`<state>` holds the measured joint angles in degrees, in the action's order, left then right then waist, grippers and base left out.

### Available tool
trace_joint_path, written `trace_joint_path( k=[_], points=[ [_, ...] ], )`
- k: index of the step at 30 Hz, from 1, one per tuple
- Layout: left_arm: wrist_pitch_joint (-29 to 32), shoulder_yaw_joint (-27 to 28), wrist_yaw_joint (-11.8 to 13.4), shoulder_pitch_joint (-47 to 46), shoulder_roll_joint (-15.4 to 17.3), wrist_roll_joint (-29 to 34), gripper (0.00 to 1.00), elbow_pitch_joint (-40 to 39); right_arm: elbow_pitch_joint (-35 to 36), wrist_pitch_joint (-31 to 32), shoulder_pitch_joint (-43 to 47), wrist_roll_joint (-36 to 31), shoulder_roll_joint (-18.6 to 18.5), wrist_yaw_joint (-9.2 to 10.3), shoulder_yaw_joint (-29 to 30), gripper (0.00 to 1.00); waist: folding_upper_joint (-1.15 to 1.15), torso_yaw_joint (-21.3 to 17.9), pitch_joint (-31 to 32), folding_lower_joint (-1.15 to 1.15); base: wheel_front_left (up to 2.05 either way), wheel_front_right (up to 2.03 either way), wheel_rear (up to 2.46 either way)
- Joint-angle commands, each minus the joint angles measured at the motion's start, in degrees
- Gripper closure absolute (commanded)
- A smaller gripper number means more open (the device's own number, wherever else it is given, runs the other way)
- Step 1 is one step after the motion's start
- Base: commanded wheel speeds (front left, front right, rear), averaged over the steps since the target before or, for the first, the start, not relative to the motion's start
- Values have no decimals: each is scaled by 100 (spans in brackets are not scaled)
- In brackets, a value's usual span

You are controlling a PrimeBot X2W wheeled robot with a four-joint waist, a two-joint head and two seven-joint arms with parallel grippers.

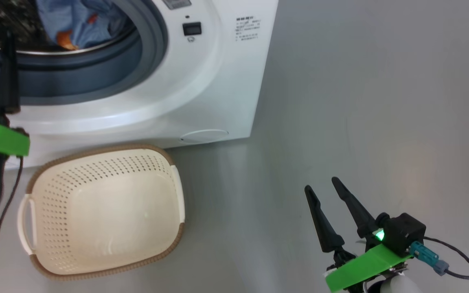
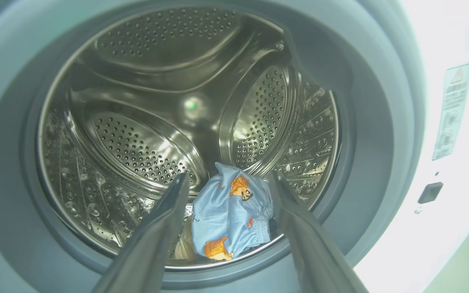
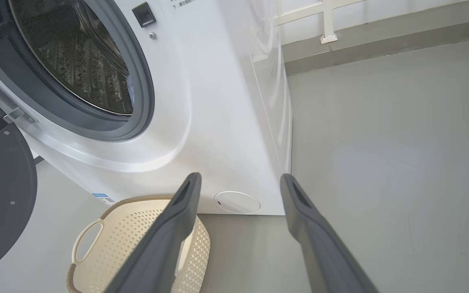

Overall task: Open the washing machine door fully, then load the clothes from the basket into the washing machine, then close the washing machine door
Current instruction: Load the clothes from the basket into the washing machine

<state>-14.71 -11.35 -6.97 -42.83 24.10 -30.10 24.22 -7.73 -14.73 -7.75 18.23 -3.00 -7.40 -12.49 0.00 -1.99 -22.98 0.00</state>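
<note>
The white washing machine (image 1: 202,81) stands with its steel drum (image 2: 145,138) exposed. The clothes (image 2: 230,215), a blue bear-printed bundle, lie just inside the drum's front lip (image 1: 75,24). My left gripper (image 2: 228,179) is open at the drum mouth, short of the clothes, with nothing between its fingers (image 1: 6,73). The washing machine door (image 3: 2,191) hangs swung open at the left on its metal hinge (image 3: 10,116). The cream basket (image 1: 104,211) sits on the floor before the machine with nothing in it. My right gripper (image 1: 322,185) is open, high over the floor to the basket's right.
Grey floor (image 1: 360,101) stretches to the right of the machine. A round white cap (image 3: 236,202) sits low on the machine's front, by the basket (image 3: 136,240). A wall with a skirting strip (image 3: 381,20) runs behind. A dark cable (image 1: 458,256) trails from my right wrist.
</note>
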Motion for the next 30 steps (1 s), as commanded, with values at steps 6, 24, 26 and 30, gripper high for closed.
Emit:
trace_joint_path(
  k=[6,24,26,30],
  points=[
    [-29,625,138,874,149,266,0,-724,12,-27,258,-32,13,-9,-77,0,0,288,695,0,0,0,0],
    [-29,1331,448,3284,-365,905,0,-1925,-96,-27,720,-55,13,-9,90,0,0,449,1678,0,0,0,0],
    [-29,1467,496,3532,-427,948,0,-2024,-105,-27,764,-61,13,-9,99,0,0,437,1754,0,0,0,0],
    [-29,1716,583,4061,-620,1012,0,-2249,-109,-27,860,-64,13,-9,116,0,0,404,1903,0,0,0,0]
  ],
)
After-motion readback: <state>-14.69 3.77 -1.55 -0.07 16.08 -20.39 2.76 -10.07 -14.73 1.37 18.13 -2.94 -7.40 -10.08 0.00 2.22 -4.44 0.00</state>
